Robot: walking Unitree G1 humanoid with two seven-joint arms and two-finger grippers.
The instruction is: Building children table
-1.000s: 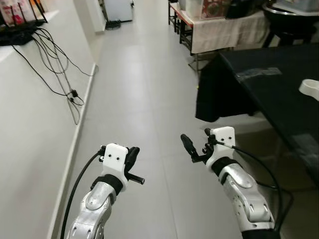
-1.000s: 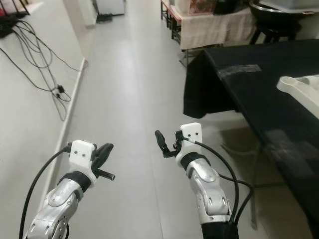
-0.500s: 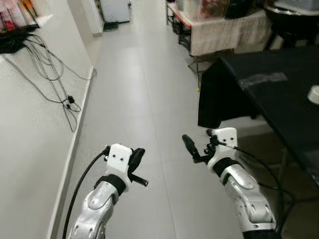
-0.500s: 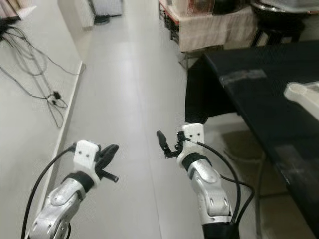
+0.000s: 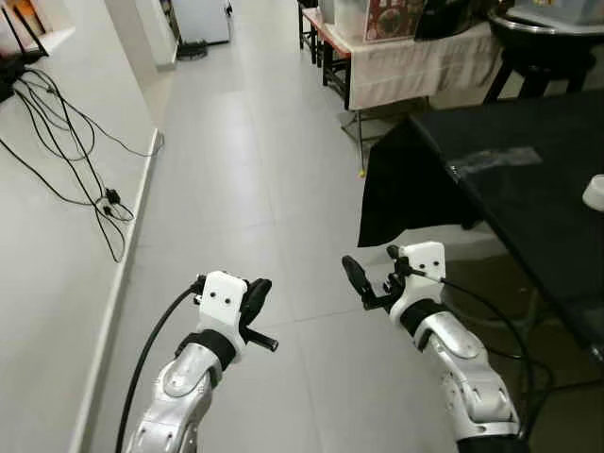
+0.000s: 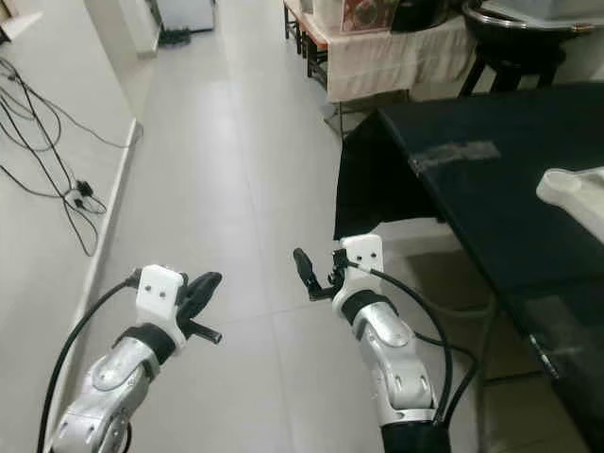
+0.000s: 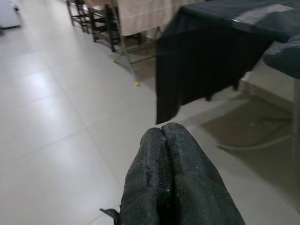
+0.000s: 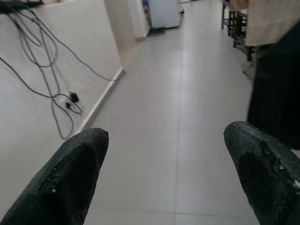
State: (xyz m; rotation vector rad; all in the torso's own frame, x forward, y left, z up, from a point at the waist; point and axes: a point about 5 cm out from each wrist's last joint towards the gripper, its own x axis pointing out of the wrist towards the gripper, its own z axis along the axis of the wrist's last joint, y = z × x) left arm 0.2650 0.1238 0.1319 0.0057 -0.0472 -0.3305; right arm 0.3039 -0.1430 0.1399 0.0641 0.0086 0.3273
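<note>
While the left gripper (image 7: 164,154) is hanging pinched shut and empty, the right gripper (image 8: 164,178) is sitting wide open, black table (image 5: 528,179) at 2 o'clock

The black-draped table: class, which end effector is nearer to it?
Right. The right end effector hangs just short of the black-draped table's near corner; the left end effector is farther away, toward the wall.

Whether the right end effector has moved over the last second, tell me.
Yes: forward, carried by the walking robot. The right end effector, open, is now nearer the hanging black tablecloth; its place in frame is unchanged.
</note>
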